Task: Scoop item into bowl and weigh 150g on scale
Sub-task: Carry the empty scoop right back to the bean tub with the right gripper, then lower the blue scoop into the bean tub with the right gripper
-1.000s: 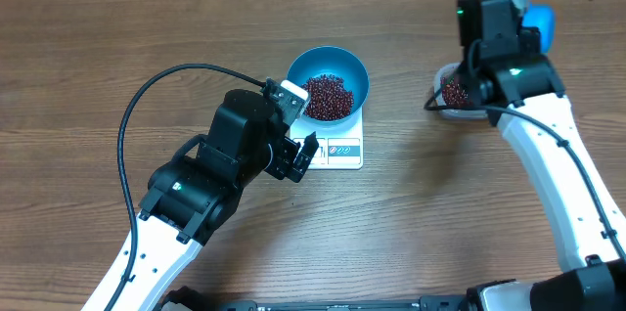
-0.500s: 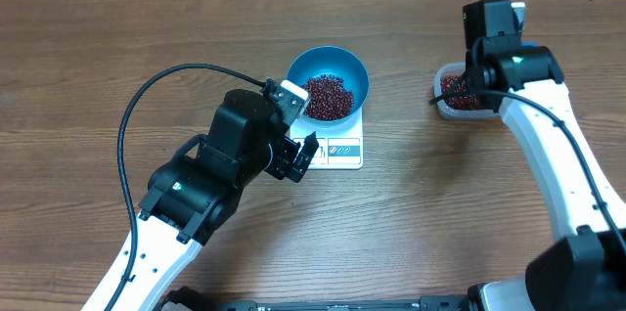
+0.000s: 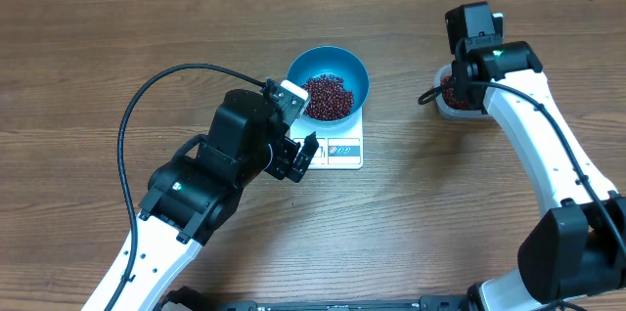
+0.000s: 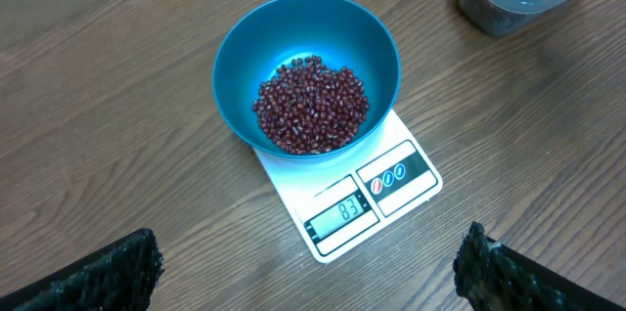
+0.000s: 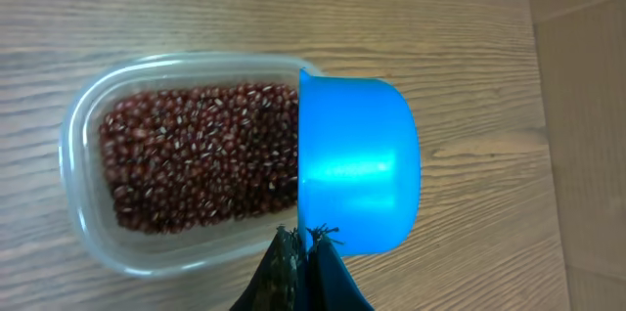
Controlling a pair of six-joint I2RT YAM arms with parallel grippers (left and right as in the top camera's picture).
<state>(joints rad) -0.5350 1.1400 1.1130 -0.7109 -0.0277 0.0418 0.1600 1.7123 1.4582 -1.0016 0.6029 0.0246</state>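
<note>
Nearest to us, the left pincer [image 4: 311, 282] hangs wide and empty over the bench [image 4: 108, 125], just in front of the scale [image 4: 333, 192]. The display [image 4: 344, 211] of the scale reads 83, so we judge the weighing a little over half done. On the scale stands the bowl [image 4: 293, 32], and the beans [image 4: 311, 106] cover its bottom in a low heap. Farther, well apart to the right, is the clear tub [image 5: 83, 155] with more beans, and there the right pincer [image 5: 305, 238] is closed narrow on the blue scoop [image 5: 357, 169]; its handle we cannot see. The scoop is at one end of the tub, its mouth turned toward the beans, so we think the step in hand is taking a new load. The next move calls for pushing the scoop into the mass, lifting it level and carrying it to the bowl without spilling.
</note>
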